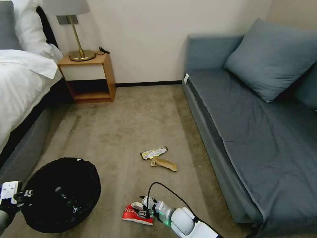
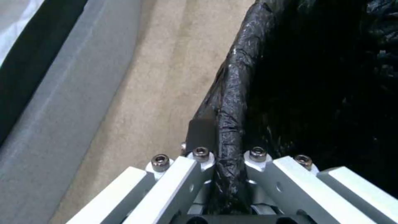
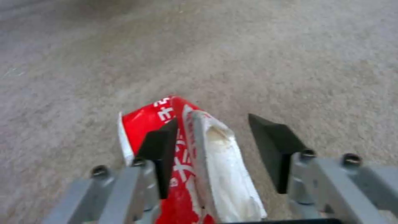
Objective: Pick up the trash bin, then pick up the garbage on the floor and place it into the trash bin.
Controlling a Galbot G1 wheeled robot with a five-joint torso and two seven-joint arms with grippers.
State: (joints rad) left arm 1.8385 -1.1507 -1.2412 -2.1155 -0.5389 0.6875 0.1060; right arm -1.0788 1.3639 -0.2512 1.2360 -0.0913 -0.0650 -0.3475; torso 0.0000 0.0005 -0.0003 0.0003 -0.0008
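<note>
My left gripper [image 2: 226,155] pinches the bin [image 1: 62,195] rim at 8 o'clock; right gripper [image 3: 215,149] gapes around the packet [image 3: 166,124] (6 o'clock).

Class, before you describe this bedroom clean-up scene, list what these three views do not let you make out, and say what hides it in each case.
- Trash bin: its contents, lost in the black liner, head view.
- Left gripper, clamped on the bin's rim: one pad hidden behind the bag, left wrist view.
- Red-and-white packet: its lettering blurred; near end cut by the edge, right wrist view.
- Right gripper: open around the packet; contact unclear.
</note>
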